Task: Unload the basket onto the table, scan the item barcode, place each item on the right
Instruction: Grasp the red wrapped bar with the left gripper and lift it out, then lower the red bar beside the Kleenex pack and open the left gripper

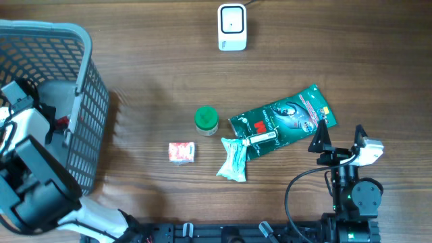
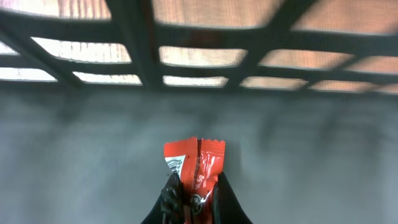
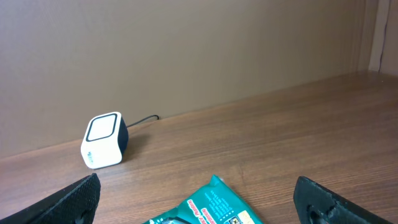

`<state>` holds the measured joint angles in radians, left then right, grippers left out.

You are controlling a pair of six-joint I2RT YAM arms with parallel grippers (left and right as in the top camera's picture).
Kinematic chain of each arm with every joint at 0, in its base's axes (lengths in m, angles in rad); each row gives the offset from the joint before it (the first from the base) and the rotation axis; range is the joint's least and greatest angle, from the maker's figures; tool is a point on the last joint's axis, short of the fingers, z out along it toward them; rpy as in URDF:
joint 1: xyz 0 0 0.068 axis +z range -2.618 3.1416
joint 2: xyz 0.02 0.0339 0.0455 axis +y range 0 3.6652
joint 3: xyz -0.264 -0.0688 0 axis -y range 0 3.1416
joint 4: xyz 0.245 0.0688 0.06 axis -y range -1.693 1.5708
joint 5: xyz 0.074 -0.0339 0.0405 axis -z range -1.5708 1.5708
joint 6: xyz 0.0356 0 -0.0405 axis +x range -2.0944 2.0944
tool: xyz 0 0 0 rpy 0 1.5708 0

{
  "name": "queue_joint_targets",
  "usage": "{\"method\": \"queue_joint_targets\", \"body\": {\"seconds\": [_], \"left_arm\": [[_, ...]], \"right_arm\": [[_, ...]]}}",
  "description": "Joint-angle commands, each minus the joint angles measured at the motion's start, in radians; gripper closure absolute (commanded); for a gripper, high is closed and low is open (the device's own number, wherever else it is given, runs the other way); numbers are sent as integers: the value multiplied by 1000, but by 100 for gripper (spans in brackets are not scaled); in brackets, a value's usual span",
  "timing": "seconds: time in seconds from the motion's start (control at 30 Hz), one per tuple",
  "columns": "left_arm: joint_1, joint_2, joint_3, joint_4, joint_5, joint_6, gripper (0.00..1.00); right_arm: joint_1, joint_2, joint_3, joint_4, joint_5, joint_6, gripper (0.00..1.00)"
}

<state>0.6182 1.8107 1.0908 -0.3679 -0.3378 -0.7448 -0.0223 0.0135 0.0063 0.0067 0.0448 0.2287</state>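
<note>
Red snack packet (image 2: 194,163) gripped inside the basket (image 1: 84,101)
Left pincer (image 2: 194,200) clamped on its lower edge; right pincer (image 3: 198,198) spread wide, idle by the green pouch (image 1: 283,121)

The left arm (image 1: 30,169) reaches along the far left side, white wrist bent downward. Its hand (image 2: 194,190) is pinched tight on a red packet (image 2: 196,165), and the two dark fingers (image 2: 169,198) meet on the wrapper's lower end. The right arm (image 1: 351,192) stands folded at the near right. Its hand (image 1: 339,137) is raised and pointing forward, fingers spread wide and gripping nothing.
</note>
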Motion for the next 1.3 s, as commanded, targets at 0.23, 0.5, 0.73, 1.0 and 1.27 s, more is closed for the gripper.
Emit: {"method": "queue_joint_targets", "body": {"seconds": [0.23,0.5,0.73,1.0,1.27], "left_arm": [[-14,-552,-3,-18,185,31,96],[-42,-911,-3,-17,459,-19,96],[-322,-962,-3,-99,468,-18,96],[-601,-823,-4,-333,396,35,96],[-735,-605,-6,-477,283,34,96]], "right_arm": [[4,-6,-1,4,-8,-16,0],[4,-6,-1,3,-8,-17,0],[5,-6,-1,3,-8,-17,0],[5,-6,-1,3,-8,-17,0],[4,-6,-1,3,-8,-16,0]]}}
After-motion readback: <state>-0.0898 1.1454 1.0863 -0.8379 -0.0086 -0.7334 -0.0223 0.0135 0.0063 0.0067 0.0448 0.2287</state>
